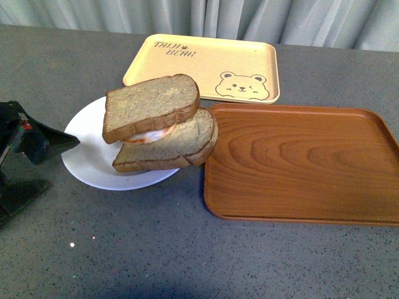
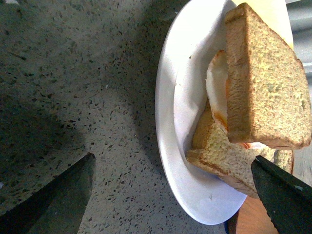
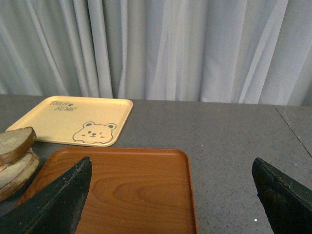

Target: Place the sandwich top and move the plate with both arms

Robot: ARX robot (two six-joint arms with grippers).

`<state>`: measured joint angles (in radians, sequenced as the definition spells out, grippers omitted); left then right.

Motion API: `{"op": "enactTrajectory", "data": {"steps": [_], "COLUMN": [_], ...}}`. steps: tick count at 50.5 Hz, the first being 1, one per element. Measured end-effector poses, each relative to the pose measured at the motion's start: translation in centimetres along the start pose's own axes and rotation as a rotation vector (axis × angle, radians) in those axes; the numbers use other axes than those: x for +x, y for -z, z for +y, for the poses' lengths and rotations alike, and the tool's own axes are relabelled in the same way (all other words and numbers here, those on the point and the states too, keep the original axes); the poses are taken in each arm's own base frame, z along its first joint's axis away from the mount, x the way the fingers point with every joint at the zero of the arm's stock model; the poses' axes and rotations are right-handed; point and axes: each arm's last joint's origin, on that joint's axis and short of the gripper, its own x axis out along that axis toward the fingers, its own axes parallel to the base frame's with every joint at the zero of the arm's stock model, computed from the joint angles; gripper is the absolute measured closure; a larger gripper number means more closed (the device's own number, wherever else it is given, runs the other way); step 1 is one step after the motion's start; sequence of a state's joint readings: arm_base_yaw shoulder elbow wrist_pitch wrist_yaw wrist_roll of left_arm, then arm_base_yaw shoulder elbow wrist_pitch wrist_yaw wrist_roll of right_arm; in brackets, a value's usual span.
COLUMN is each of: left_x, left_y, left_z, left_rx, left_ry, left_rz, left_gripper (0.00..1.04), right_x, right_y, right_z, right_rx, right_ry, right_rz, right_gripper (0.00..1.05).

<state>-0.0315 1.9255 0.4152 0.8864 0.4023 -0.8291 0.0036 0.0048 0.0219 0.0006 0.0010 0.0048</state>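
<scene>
1. The left gripper (image 2: 170, 160) is nearest, just off the rim of the plate (image 1: 87, 165) on the side away from the wooden tray (image 1: 299, 162). Its fingers are spread wide and hold nothing.
2. The right gripper (image 3: 170, 161) is also wide apart and empty. It hangs over the wooden tray, well clear of the plate.
3. On the plate, the sandwich top (image 1: 151, 103) sits on the egg (image 1: 149, 134) and the lower slice (image 1: 181, 146). It is skewed, and the stack overhangs the plate's edge toward the wooden tray.
4. Placing looks done, so moving the plate seems to be the step in hand.
5. Next, each gripper needs a bare stretch of rim on opposite sides, and the lift must be level or the leaning stack may slide.
6. Beyond the plate lies the yellow bear tray (image 1: 199, 62).
</scene>
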Motion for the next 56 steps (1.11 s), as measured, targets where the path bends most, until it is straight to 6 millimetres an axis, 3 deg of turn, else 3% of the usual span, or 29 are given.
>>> {"op": "enactTrajectory", "data": {"steps": [28, 56], "left_x": [3.4, 3.4], "left_y": [-0.5, 0.0], "left_z": [0.4, 1.3], "left_rx": [-0.131, -0.180], "left_ry": [0.022, 0.032], "left_rz": [-0.005, 0.024], "left_gripper": [0.11, 0.98], "right_x": [0.0, 0.0], "right_y": [0.0, 0.0], "right_z": [0.0, 0.0], "right_rx": [0.000, 0.000], "right_ry": [0.000, 0.000], "right_rz": [0.000, 0.000], "right_gripper": [0.09, 0.09]}}
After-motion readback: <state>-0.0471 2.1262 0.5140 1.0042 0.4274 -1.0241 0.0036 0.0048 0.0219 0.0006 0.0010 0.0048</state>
